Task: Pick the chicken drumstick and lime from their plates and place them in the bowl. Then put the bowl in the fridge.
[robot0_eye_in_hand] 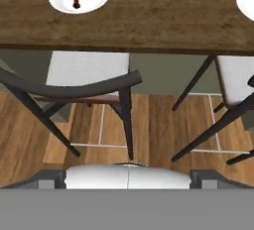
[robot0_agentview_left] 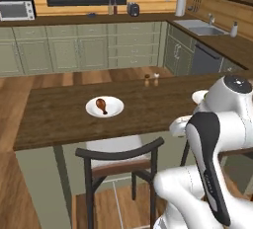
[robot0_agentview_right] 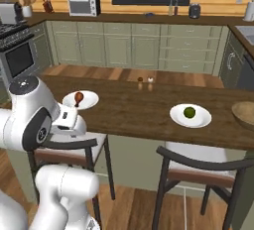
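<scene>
The gripper (robot0_eye_in_hand: 128, 177) hangs low, short of the table, looking down over a chair (robot0_eye_in_hand: 74, 87), its fingers (robot0_eye_in_hand: 49, 178) spread wide with nothing between them. Nothing has been picked yet, so the step in hand looks like the first reach, probably for the drumstick (robot0_agentview_right: 78, 97), which lies on the left plate (robot0_agentview_right: 89, 102) about midway between the table's (robot0_agentview_right: 144, 112) front and back edges. A good reach would lift over the chair back first, then come down from above with the jaws set across the meaty end, not the thin bone, which could slip out. Further right the lime (robot0_agentview_right: 189, 111) sits in the middle of its own plate (robot0_agentview_right: 198, 120), and the bowl (robot0_agentview_right: 245, 115) stands beyond that at the table's right end, well apart from the drumstick, so the carry runs the table's length. Salt and pepper shakers (robot0_agentview_right: 145, 80) at the far edge lie clear of that path.
</scene>
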Available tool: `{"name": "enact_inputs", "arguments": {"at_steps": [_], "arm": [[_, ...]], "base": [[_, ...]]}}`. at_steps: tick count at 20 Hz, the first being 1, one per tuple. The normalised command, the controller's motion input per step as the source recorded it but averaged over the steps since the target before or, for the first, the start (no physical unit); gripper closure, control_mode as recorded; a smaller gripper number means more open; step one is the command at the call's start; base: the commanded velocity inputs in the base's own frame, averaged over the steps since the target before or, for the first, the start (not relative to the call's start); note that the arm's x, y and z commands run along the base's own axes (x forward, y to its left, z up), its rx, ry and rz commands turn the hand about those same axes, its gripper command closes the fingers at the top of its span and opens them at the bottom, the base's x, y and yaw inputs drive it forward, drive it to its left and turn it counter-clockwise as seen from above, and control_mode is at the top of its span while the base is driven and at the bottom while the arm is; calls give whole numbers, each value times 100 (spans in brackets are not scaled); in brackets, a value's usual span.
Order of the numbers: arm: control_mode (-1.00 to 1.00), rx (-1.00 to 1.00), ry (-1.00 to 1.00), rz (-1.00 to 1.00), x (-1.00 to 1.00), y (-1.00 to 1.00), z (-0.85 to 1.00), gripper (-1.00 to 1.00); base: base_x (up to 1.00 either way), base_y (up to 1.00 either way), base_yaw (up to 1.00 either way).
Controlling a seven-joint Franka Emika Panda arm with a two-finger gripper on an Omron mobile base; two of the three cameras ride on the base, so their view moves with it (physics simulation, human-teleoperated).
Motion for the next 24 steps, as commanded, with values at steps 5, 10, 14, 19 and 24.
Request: {"name": "enact_inputs", "arguments": {"at_steps": [5, 10, 14, 19, 24], "arm": [[100, 0, 0, 0, 0, 0, 0, -100], [100, 0, 0, 0, 0, 0, 0, -100], [-100, 0, 11, 0, 50, 5, 0, -100], [-100, 0, 18, 4, 100, 19, 0, -100], [-100, -1, 15, 9, 100, 35, -13, -100]], "base": [[43, 95, -6], [98, 25, 0], [50, 12, 0], [0, 0, 0], [0, 0, 0]]}}
